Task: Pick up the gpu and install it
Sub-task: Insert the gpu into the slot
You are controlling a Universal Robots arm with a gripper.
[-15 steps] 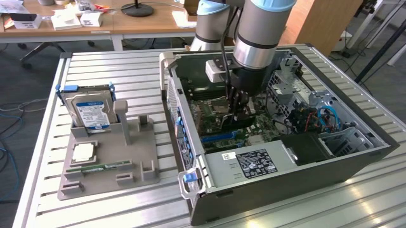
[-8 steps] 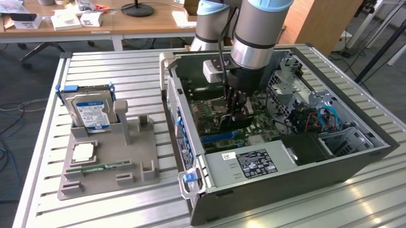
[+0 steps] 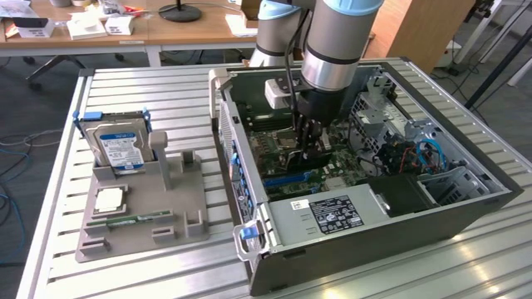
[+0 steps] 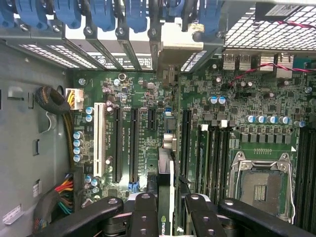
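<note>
The gpu (image 4: 166, 197) is a thin dark card seen edge-on between my gripper's black fingers (image 4: 146, 210), and a logo shows on its near edge. My gripper (image 4: 170, 210) is shut on it. The card hangs over the green motherboard (image 4: 143, 98), between two long black expansion slots (image 4: 134, 143). I cannot tell whether it touches the board. In the exterior view my gripper (image 3: 309, 144) reaches down into the open computer case (image 3: 465, 205) with the gpu (image 3: 304, 164) held upright just above the board.
Blue slot latches (image 4: 98, 15) line the case's rear wall. The CPU socket (image 4: 259, 185) and a cable bundle (image 4: 61, 190) flank the card. Outside the case, a grey holder (image 3: 141, 218) carries a hard drive (image 3: 116, 146), a processor chip (image 3: 109, 199) and a memory stick (image 3: 129, 219). The power supply (image 3: 328, 215) sits near the case's rear.
</note>
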